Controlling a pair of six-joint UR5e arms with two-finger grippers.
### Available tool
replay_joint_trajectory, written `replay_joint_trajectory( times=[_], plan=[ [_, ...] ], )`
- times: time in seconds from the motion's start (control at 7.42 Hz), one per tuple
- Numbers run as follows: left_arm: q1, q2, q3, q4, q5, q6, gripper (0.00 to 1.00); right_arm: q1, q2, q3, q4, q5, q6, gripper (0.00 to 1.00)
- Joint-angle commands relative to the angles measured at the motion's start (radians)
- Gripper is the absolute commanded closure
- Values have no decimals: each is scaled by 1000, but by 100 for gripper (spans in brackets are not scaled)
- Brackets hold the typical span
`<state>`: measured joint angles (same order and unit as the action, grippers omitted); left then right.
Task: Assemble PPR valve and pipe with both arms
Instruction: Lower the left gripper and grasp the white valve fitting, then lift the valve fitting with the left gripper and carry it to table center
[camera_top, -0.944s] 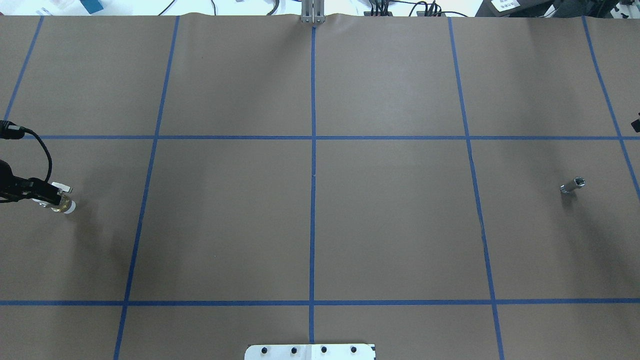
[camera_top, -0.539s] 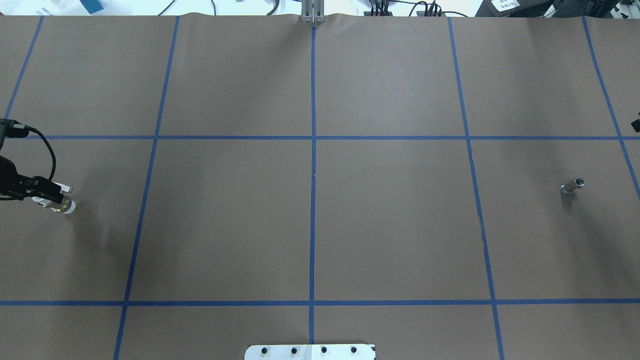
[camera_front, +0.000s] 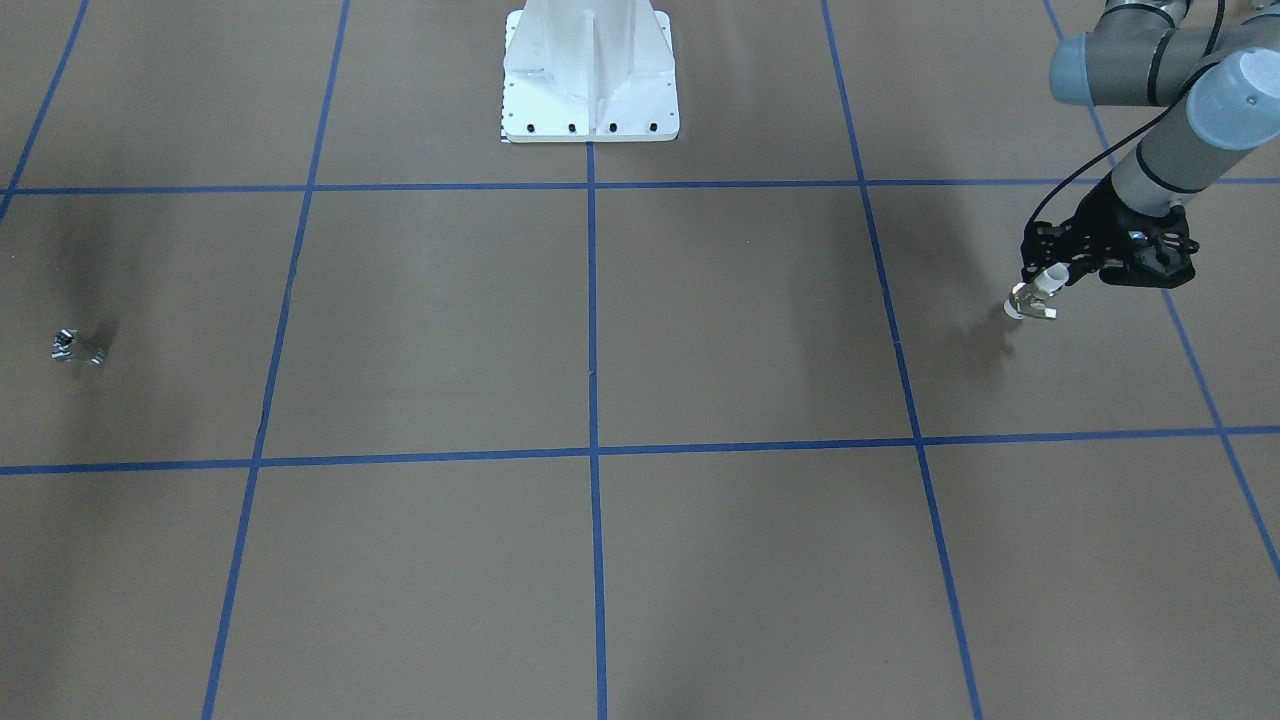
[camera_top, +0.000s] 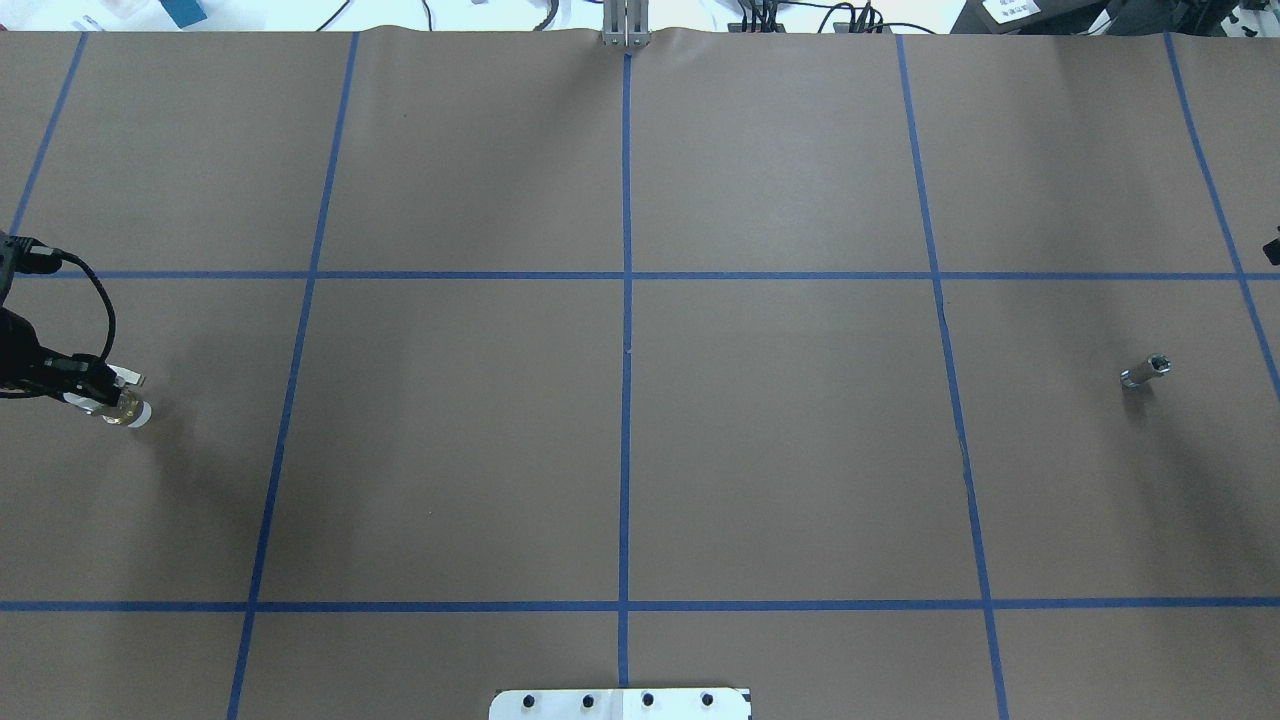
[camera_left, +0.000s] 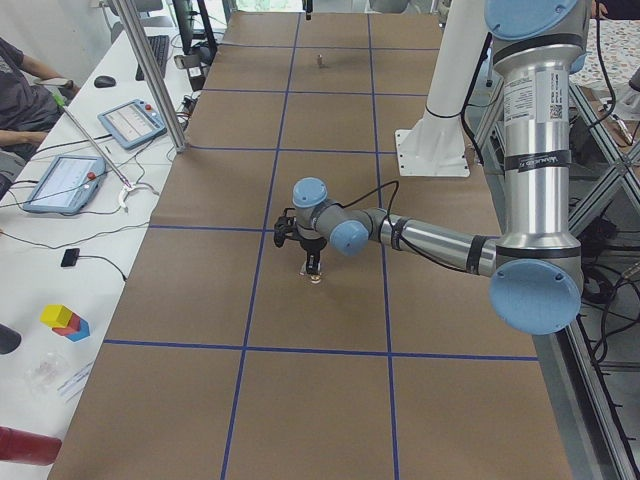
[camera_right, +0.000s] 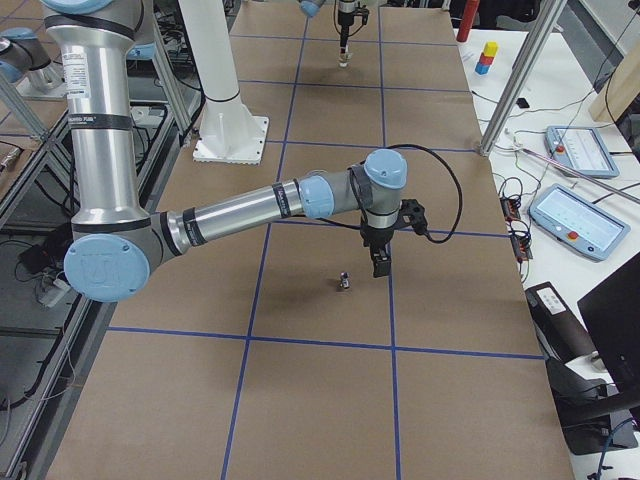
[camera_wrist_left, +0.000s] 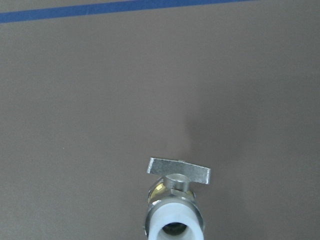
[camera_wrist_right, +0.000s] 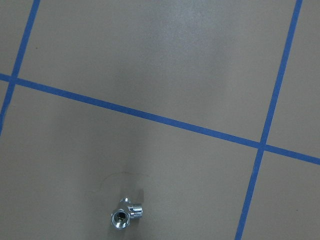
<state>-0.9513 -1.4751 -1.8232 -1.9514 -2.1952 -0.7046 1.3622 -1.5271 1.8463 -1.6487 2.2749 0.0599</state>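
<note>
The valve (camera_top: 128, 410) has white ends, a brass body and a flat metal handle. It stands on the brown table at the far left, and fills the bottom of the left wrist view (camera_wrist_left: 176, 200). My left gripper (camera_top: 105, 392) is right over its upper white end (camera_front: 1050, 280), fingers either side, apparently open. The short chrome pipe piece (camera_top: 1145, 372) lies at the far right and shows in the right wrist view (camera_wrist_right: 126, 214). My right gripper (camera_right: 380, 268) hangs just above and beside it (camera_right: 343, 283); I cannot tell whether it is open.
The table is brown paper with a blue tape grid (camera_top: 625, 275). The white bolted pedestal base (camera_front: 590, 100) stands at the robot's edge. Tablets (camera_left: 130, 122) and cables lie on the operators' bench beyond the far edge.
The left gripper body and its cable have shifted slightly right in the overhead view. The valve and the pipe piece have not moved.
</note>
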Motion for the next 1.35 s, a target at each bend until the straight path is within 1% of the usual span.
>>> replay_joint_trajectory(
  times=[0.0,0.27,0.4,0.67,0.81,0.94,1.08,1.21],
  plan=[
    [0,-4,-19,2,-4,-3,100,0,-1,4,1,0,-3,0],
    [-13,-46,-66,34,-24,-44,100,0,-5,10,1,0,-5,0],
    [-12,-127,-86,87,-26,-156,100,0,-10,10,0,0,-5,0],
    [8,-399,-94,303,-21,-324,100,0,-10,7,0,-2,-2,0],
    [82,-533,-85,404,-11,-395,100,0,-10,4,1,-2,-2,0],
    [167,-644,-52,467,61,-461,100,0,-10,2,0,-2,0,0],
    [230,-766,52,468,128,-514,100,0,-11,1,0,-2,0,0],
    [255,-866,155,464,138,-521,100,0,-13,-1,0,-3,1,0]
  ],
)
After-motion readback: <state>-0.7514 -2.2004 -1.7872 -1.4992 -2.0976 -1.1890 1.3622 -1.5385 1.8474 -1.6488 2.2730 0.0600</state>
